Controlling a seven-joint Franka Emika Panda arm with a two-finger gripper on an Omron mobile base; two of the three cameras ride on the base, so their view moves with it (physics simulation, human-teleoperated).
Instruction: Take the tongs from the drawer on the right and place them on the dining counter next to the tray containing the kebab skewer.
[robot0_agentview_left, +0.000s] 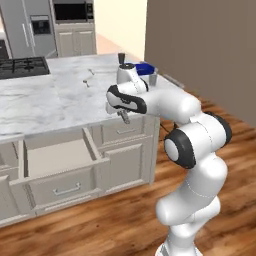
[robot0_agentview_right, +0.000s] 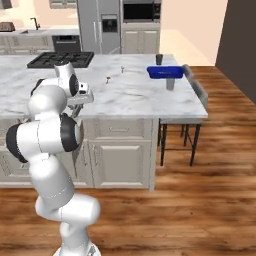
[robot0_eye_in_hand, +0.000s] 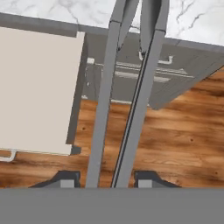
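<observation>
Tongs (robot0_eye_in_hand: 127, 100) run straight up the hand view, two narrow grey arms held between the jaws of the gripper (robot0_eye_in_hand: 107, 178), which are partly closed on them near their lower end; the arms reach up across the wood floor (robot0_eye_in_hand: 175, 140) toward the marble edge. Left of them in that view lies the open drawer (robot0_eye_in_hand: 35, 87), its pale interior bare, with the cabinet front beyond.

From the left base view the gripper (robot0_agentview_left: 123, 116) hangs just off the front edge of the worktop (robot0_agentview_left: 55, 100), above the floor and right of the pulled-out drawer (robot0_agentview_left: 60, 157). Far along the marble, near its far corner, sits the blue tray (robot0_agentview_left: 145, 67), with broad bare marble between.

From the right base view the tray (robot0_agentview_right: 165, 72) shows fully near the worktop's right end, a stool (robot0_agentview_right: 192, 107) tucked below that edge.
</observation>
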